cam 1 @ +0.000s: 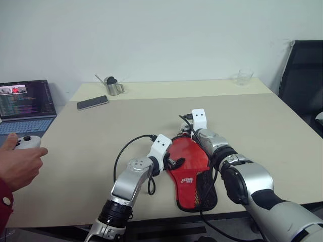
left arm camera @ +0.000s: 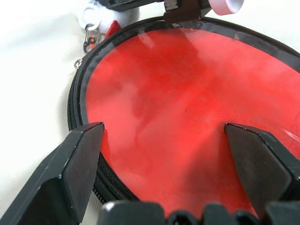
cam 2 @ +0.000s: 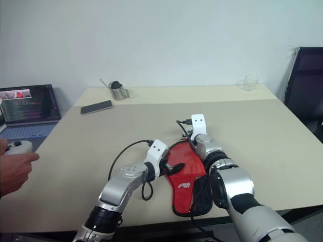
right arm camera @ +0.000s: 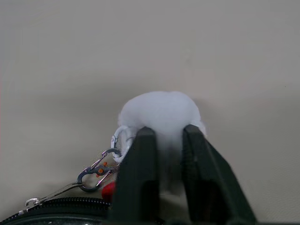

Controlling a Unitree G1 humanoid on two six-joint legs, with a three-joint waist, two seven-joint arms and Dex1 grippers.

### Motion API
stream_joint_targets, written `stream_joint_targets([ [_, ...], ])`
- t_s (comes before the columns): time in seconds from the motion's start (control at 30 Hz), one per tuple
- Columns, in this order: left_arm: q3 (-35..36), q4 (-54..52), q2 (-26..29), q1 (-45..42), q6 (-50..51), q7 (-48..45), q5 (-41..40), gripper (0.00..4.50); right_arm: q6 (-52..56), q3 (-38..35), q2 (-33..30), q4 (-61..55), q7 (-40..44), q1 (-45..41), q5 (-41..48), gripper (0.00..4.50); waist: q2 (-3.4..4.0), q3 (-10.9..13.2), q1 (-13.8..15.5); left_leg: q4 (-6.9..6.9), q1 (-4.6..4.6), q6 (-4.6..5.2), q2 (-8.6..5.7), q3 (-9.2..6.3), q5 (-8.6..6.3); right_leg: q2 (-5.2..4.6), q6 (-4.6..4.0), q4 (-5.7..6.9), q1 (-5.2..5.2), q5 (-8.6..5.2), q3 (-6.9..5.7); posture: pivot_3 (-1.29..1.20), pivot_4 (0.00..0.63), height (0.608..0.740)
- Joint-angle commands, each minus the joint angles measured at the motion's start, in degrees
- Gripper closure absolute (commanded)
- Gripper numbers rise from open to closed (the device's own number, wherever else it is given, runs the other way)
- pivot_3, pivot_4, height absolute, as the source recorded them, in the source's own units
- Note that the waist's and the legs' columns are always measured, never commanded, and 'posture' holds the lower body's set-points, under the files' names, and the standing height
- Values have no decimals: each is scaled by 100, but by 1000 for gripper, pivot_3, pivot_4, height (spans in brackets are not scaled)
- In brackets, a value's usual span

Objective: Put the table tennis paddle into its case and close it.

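Case (cam 1: 191, 169): soft, limp | right gripper (right arm camera: 165, 140) clamped white fluffy zip-pull (right arm camera: 159, 110), probably | left gripper (left arm camera: 164, 154) wide, empty, over case's left rim.

The case (cam 1: 192, 174) lies flat on the surface near its front edge, red side up, its round head pointing away from the edge and its narrower handle end toward it. A white logo sits below the round part, and a black mesh pocket covers the handle end. Black edging and a zip run around the rim. At the far rim a small metal clip (right arm camera: 96, 171) links the zip to a white fluffy pom-pom pull (right arm camera: 161, 115).
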Motion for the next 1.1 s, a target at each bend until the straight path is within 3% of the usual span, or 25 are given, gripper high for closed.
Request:
stream_joint_targets([
  [0.03, -122, 236, 43, -4, -44, -56, -32, 0, 31, -55, -36, -9, -5, 58, -7, 4492, 2, -1, 0, 0, 0, 0, 0, 0, 0, 0, 0, 0, 0, 0, 0, 0, 150, 740],
  [0.43, -136, 1451, -393, -824, -1417, -902, -409, 0, 48, -139, -166, -113, 231, -185, 133, 4492, 4, -2, 17, 0, -4, 0, -1, -4, 1, -1, -3, 0, 0, 2, -7, 0, 150, 740],
  [0.57, -490, 2469, -612, -1284, -1724, -1265, -201, 0, 72, -164, -212, -144, 275, -225, 155, 4492, 4, -1, 19, 0, -10, 0, -1, -4, 0, -1, -3, -6, -2, 2, -8, 0, 150, 740],
  [0.73, -682, 3424, -696, -1628, -1662, -1004, 181, 0, 103, -194, -290, -185, 312, -259, 188, 4492, 4, -1, 23, -1, -9, 0, 0, -4, 0, -1, -3, -7, -1, 2, -8, 0, 150, 740],
  [1.1, -657, 3836, -884, -1645, -1698, -946, 174, 0, 139, -139, -682, -283, 452, -261, 195, 4492, 4, -3, 57, 0, -4, 2, -1, -7, 0, -1, -3, 0, 3, 2, -9, 0, 150, 740],
])
